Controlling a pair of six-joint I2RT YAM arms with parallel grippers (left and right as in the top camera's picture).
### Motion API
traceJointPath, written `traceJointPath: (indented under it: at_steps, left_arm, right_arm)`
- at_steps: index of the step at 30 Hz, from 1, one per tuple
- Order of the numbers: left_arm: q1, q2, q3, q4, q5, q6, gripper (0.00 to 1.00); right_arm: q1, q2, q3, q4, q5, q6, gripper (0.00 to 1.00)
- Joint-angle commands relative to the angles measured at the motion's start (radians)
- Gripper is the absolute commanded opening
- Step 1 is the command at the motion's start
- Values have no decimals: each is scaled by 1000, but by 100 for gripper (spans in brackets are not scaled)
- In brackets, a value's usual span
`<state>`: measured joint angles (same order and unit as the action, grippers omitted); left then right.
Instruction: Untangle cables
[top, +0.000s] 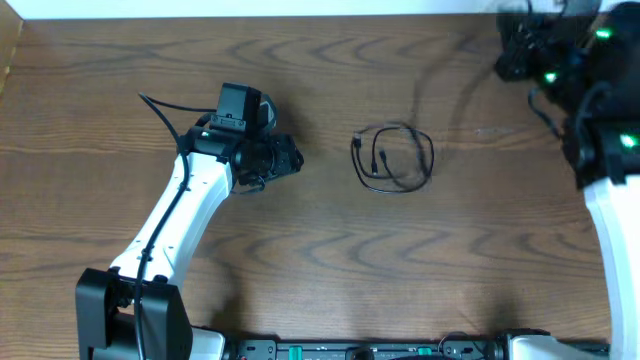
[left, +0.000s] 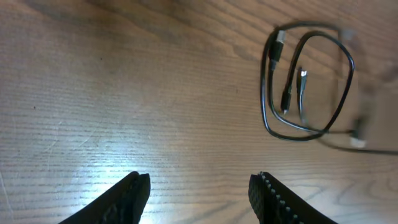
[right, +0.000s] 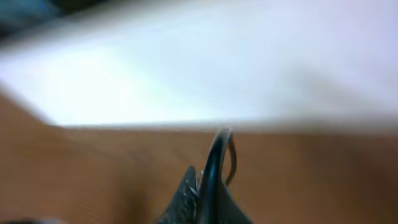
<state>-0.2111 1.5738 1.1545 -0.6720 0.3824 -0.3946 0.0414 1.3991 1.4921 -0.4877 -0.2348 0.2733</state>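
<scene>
The black cable lies on the wooden table as a loose loop with its plug ends inside; it also shows in the left wrist view. A faint, blurred dark cord, a black cable, runs from that loop up toward the right gripper; its white plug shows blurred by the black loop. My right gripper is shut with a thin cord pinched between the fingers, raised at the far right corner. My left gripper is open and empty, left of the black loop.
The table's far edge meets a white wall close behind the right gripper. Thick black robot cables trail from the left arm. A control box edge sits along the front.
</scene>
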Motion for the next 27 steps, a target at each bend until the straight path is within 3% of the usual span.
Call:
traceJointPath:
  at_steps: [1, 6, 12, 17, 19, 23, 27]
  left_arm:
    - [2, -6, 5, -5, -9, 9, 56]
    - [2, -6, 2, -4, -9, 9, 56]
    - [2, -6, 2, -8, -10, 9, 56]
    - [2, -6, 2, -8, -10, 9, 57]
    - [2, -6, 2, -8, -10, 9, 57]
    - [2, -6, 2, -7, -10, 9, 56]
    - [2, -6, 1, -7, -10, 9, 56]
  right_arm:
    - [-1, 67, 0, -78, 263, -31, 1]
    - [13, 98, 0, 51, -188, -127, 1]
    - [36, 97, 0, 542, -665, -90, 1]
    - [32, 97, 0, 837, -697, 71, 1]
    - [22, 97, 0, 809, -645, 71, 1]
    - [-13, 98, 0, 501, -436, 47, 1]
    - [-36, 98, 0, 157, -80, -102, 1]
